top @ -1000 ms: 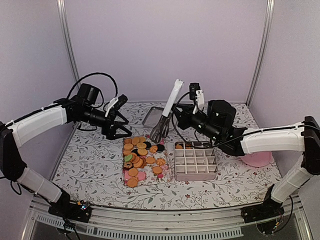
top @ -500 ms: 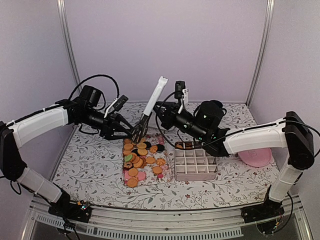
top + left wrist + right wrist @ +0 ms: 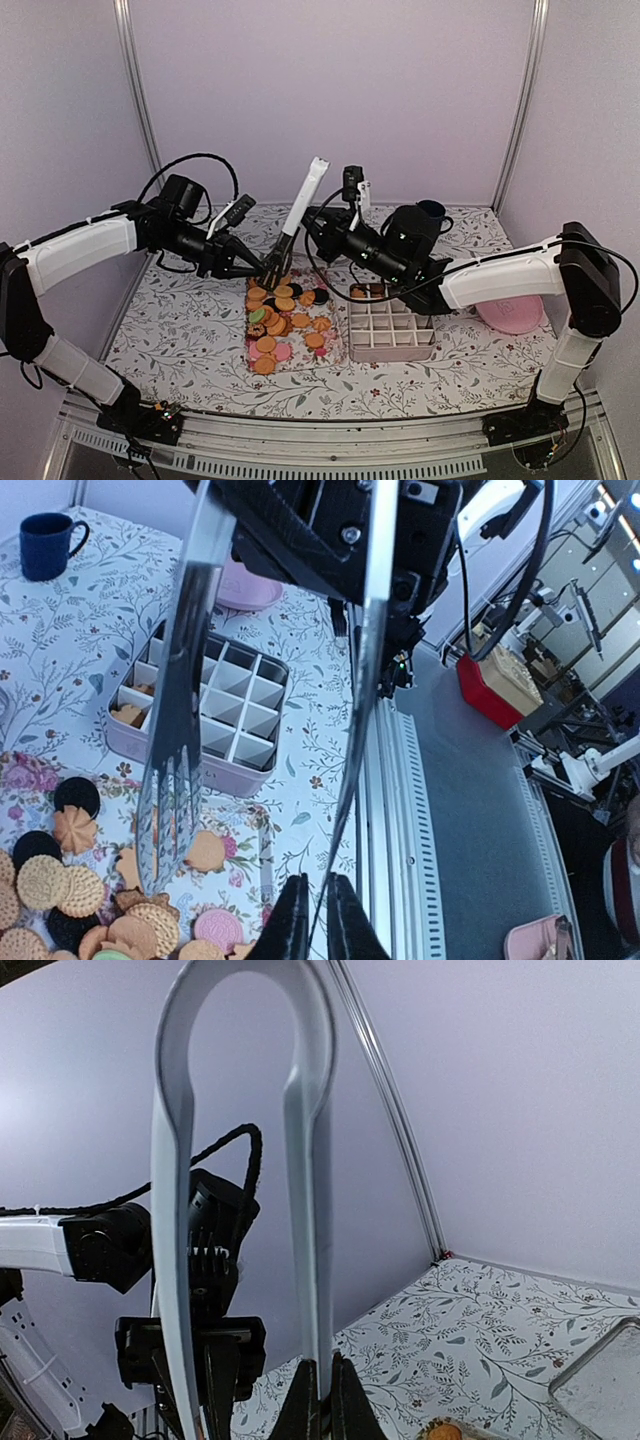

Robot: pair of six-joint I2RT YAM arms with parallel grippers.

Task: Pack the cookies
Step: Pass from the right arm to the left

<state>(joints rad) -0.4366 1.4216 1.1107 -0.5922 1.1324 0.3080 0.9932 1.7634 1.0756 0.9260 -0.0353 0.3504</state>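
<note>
We held the tongs (image 3: 300,205) in our right gripper (image 3: 320,1400), spread and empty, slanting tips-down over the far end of the cookies (image 3: 280,315) heaped on the tray (image 3: 248,345); our left gripper (image 3: 318,920) pinched one tip.

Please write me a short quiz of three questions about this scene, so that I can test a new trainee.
1. True or false: the divider box already holds a few cookies.
2. What does the right gripper hold? A) tongs B) a spoon C) a cookie
3. Fill in: the mug at the back of the table is dark ___.

Key: 1 true; 2 A; 3 blue.
</note>
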